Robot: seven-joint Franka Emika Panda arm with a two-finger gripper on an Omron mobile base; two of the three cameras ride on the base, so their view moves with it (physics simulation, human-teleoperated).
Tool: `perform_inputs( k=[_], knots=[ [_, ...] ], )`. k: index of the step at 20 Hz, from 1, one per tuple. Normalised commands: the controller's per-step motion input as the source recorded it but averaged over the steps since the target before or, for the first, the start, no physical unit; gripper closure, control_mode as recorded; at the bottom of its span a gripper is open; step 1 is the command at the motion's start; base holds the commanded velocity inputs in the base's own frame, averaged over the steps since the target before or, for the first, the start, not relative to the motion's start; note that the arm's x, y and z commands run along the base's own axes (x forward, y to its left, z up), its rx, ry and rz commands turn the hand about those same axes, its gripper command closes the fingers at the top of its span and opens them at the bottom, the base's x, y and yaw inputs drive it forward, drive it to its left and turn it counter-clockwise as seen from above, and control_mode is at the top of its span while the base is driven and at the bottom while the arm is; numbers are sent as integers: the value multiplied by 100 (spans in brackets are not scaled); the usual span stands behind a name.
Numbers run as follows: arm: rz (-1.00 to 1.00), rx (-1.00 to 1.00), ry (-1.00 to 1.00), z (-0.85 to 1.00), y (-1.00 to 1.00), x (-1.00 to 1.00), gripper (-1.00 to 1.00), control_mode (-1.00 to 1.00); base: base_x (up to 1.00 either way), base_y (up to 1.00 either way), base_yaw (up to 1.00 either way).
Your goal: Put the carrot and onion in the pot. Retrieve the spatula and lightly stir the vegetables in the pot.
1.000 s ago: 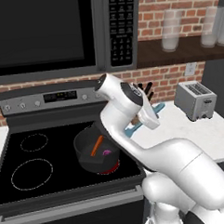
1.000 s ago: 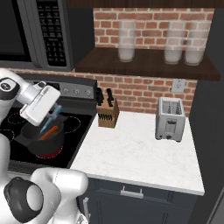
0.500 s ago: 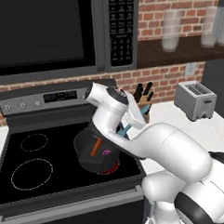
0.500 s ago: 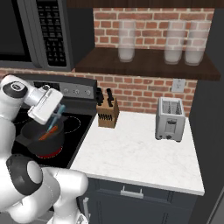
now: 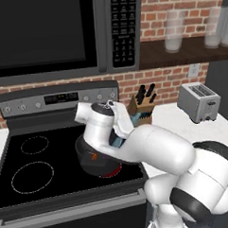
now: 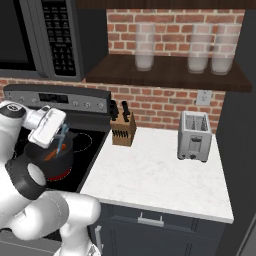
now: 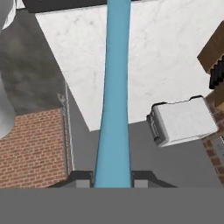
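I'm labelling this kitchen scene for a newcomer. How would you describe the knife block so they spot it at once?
Start at the white marble counter right of the black stove. At its back left corner, against the brick wall, stands the knife block, a small wooden block with black handles sticking out on top. The other counter item, the toaster, is silver metal and sits farther right.

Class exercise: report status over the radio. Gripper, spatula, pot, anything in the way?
Gripper shut on spatula. Spatula angled down over pot on the stove; carrot inside. Knife block stands apart on the counter; nothing obstructing.
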Motion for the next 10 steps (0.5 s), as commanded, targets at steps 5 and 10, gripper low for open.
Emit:
perform_inputs(
  k=[5, 10],
  knots=[
    [0, -14, -2, -29, 22, 25, 100, -100, 0, 0, 0],
    [0, -12, -1, -24, 25, 30, 100, -100, 0, 0, 0]
  ],
)
